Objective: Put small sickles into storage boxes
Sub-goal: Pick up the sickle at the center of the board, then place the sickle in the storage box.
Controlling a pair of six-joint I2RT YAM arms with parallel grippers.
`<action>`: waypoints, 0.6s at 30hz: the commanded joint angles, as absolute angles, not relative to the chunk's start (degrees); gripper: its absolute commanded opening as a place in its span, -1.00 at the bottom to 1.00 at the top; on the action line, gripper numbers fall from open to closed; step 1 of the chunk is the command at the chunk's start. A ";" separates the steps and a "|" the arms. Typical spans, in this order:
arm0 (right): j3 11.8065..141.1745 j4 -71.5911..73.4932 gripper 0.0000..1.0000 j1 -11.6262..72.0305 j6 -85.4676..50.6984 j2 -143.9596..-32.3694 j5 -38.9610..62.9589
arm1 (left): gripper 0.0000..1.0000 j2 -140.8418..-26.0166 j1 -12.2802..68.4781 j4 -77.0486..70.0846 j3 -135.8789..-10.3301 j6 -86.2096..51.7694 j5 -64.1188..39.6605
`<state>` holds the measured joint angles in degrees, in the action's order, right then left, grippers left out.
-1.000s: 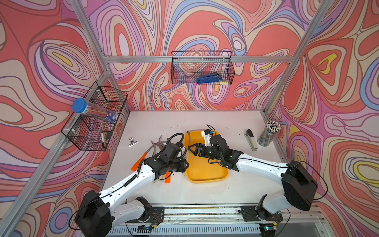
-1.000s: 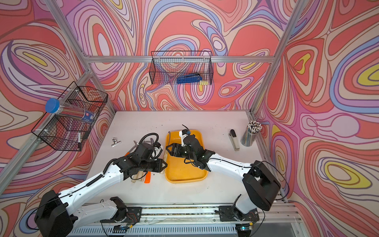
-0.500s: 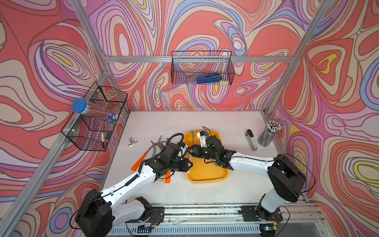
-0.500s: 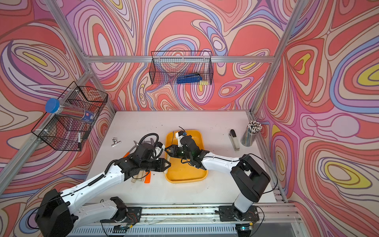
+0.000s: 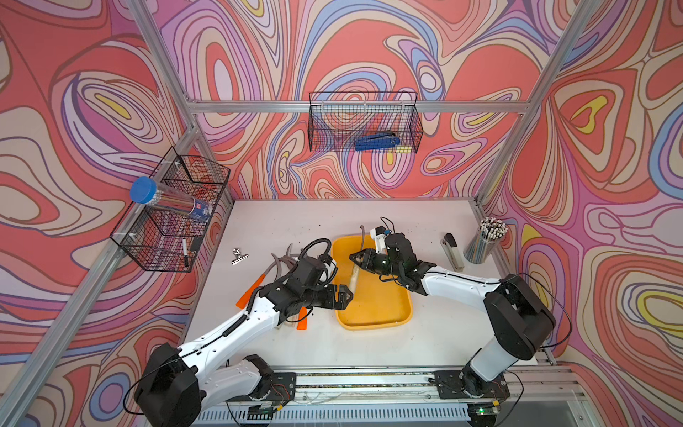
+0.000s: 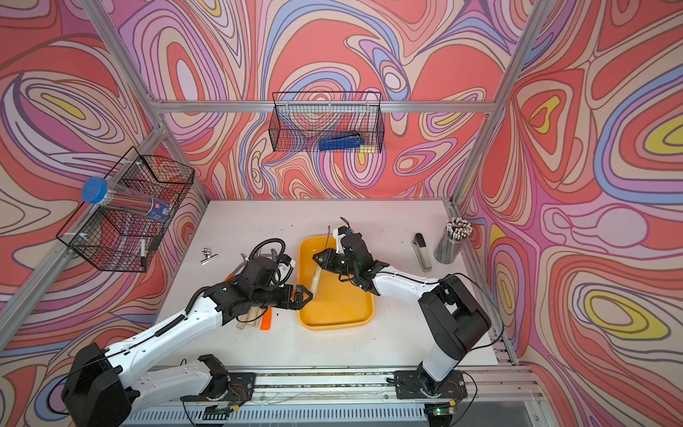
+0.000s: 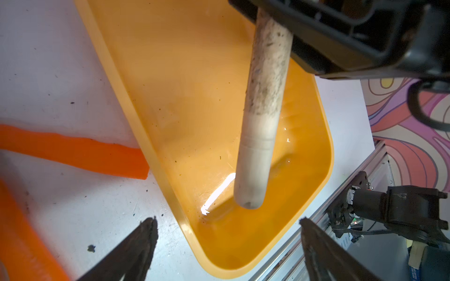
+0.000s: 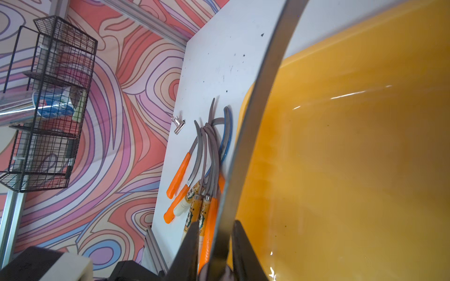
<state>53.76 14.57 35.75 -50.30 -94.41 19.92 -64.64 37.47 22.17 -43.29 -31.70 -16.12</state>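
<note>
A small sickle with a pale wooden handle (image 7: 263,116) hangs over the yellow storage box (image 5: 369,327). My right gripper (image 8: 214,226) is shut on its grey blade (image 8: 255,109). In both top views the handle (image 5: 354,275) (image 6: 316,279) slants down inside the box (image 6: 332,325). My left gripper (image 7: 227,219) stands open just below the handle's end, over the box's near-left rim (image 7: 136,126), with nothing between its fingers. It shows in both top views (image 5: 347,295) (image 6: 308,295). Several more sickles (image 8: 202,158) with orange and wooden handles lie bunched on the table left of the box.
A grey-black stapler (image 5: 452,251) and a cup of pens (image 5: 484,240) stand at the right edge. A metal binder clip (image 5: 238,255) lies at the left. Black wire baskets hang on the left wall (image 5: 170,210) and back wall (image 5: 364,122).
My right gripper has closed on the sickle's blade over the box. My left gripper, shut before, has opened and let go of the handle.
</note>
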 commanded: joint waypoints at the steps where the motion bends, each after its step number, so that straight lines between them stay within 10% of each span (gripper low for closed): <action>1: 54.06 12.64 -1.00 34.45 -46.86 -93.69 22.86 | 1.00 -63.03 37.62 26.33 -45.18 -31.20 -11.80; 18: 47.79 19.35 -0.96 35.51 -44.07 -102.95 32.58 | 1.00 -67.95 37.53 27.69 -45.68 -32.47 -1.74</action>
